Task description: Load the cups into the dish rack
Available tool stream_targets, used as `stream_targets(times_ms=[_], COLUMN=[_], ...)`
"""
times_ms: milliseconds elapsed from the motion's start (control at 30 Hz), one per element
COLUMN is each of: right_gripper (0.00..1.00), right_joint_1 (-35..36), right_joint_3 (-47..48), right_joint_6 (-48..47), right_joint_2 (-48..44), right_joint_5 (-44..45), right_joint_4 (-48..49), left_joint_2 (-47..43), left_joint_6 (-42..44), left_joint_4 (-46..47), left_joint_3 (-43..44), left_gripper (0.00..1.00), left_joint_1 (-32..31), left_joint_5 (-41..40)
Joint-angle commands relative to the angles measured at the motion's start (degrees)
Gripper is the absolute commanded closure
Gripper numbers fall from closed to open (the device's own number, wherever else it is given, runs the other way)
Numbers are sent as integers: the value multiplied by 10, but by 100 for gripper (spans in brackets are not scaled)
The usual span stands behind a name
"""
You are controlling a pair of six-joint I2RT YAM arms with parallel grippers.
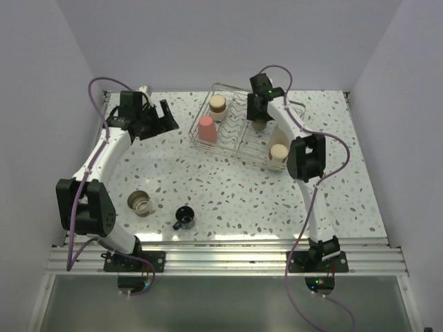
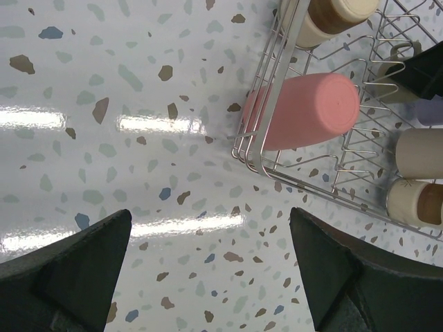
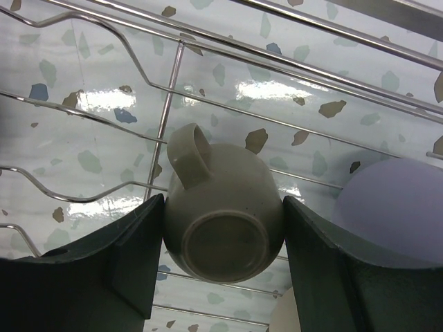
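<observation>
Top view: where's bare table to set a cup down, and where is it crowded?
Bare: the wide strip between the dish rack and the black mug, and the table's near-right corner. Crowded: the rack, with the pink tumbler, a beige tumbler and the right gripper clamping a grey mug.

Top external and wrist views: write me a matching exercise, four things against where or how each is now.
1. pink tumbler
2. black mug
3. grey handled mug
4. left fingers

A. gripped between the right fingers
B. apart, holding nothing
C. inside the rack
D. on the table, outside the rack

Pairs: 1-C, 2-D, 3-A, 4-B.
</observation>
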Motion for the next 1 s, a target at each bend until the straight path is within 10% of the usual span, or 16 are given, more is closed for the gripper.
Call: stream_targets(times_ms=[0,300,967], right_gripper=[51,8,2], right_joint_1=[1,0,2], right_joint_3=[8,17,45], right_joint_6=[5,3,29], right_joint_2=[-9,-15,-160], right_joint_5=[5,3,-62], right_joint_4=[12,18,32], left_joint_2=[-3,-7,-68], left_joint_6=[15,13,47], left_joint_4=[-3,-4,-50], left_joint_3=[1,1,-19], left_gripper=[0,0,1], left_joint_1=[4,4,2], left_joint_5=[-7,-8,-41])
